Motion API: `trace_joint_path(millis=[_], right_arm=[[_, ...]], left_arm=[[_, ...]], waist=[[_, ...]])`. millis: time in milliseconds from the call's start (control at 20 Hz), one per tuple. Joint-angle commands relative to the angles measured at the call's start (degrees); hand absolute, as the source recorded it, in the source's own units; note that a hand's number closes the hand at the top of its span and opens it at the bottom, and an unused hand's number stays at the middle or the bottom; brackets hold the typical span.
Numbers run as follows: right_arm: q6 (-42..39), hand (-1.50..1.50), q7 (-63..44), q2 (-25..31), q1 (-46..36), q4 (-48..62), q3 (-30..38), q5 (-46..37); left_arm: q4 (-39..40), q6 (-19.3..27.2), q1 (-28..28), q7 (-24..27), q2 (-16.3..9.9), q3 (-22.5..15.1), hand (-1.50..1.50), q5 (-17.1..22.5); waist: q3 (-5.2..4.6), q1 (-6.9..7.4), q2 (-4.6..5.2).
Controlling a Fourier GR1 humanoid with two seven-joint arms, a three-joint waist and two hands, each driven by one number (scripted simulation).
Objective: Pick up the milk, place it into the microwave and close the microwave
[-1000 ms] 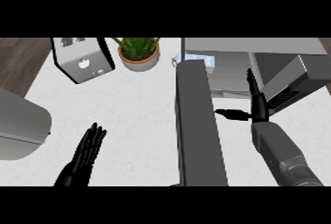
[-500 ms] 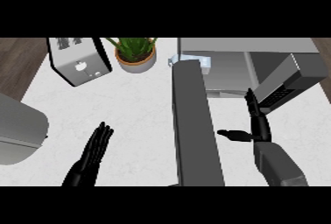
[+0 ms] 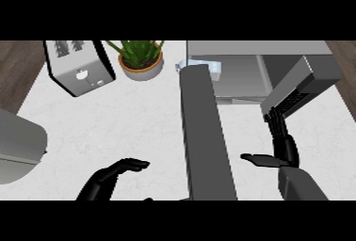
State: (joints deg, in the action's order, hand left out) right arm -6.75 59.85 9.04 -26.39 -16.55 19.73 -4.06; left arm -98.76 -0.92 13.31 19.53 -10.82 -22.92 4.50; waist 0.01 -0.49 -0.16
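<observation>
— Where's your right hand [image 3: 284, 149] at?

— Low on the right, fingers straight and pointing away from you, thumb stuck out to its left. It holds nothing. The fingertips lie against the dark keypad edge of the microwave [image 3: 306, 80], whose grey body stands just ahead of the hand.

— And the door?

— The microwave door [image 3: 206, 136] is swung wide open — a long grey slab running just left of your right thumb, from the lower edge up toward the plant. It sits between your two hands.

— The milk?

— Well ahead of the right hand and off to its left: the milk [image 3: 201, 68] shows as a small pale carton at the door's far end, by the front of the open cavity (whether it stands fully inside, you can't tell from here).

— Left hand?

— Your left hand [image 3: 115, 174] is down at the lower left, fingers curled over, gripping nothing. Far ahead of it stand the toaster [image 3: 78, 66] and, a little to the right, the potted plant [image 3: 141, 60], all on the white counter [image 3: 125, 122].
</observation>
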Motion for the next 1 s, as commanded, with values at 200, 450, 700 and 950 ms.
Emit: trace_joint_path(millis=[200, 450, 700, 950], right_arm=[[-11.0, -1.50, 4.9, 1.5, 10.5, -11.1, -1.8, 2.9], [-10.5, -1.50, 1.5, 0.2, 16.7, -20.8, -4.0, 4.5], [-14.7, -1.50, -7.1, 2.9, 22.4, -34.5, -5.0, 9.0], [-16.6, -1.50, -12.4, 4.6, 33.4, -49.8, -5.7, 13.4]], left_arm=[[6.0, -0.6, -5.5, -3.1, -0.8, -2.1, 1.50, -6.3], [11.5, -1.5, -10.8, -4.5, -0.3, -6.8, 1.50, -13.3], [19.2, -2.9, -14.2, -3.4, 3.3, -10.3, 1.50, -15.7], [26.4, 2.1, -15.0, -1.4, 10.5, -15.5, 1.50, -20.1]], waist=[[-0.09, -1.08, -0.18], [-0.14, -1.66, -0.21], [-0.23, -2.15, -0.18], [-0.17, -1.42, -0.07]])
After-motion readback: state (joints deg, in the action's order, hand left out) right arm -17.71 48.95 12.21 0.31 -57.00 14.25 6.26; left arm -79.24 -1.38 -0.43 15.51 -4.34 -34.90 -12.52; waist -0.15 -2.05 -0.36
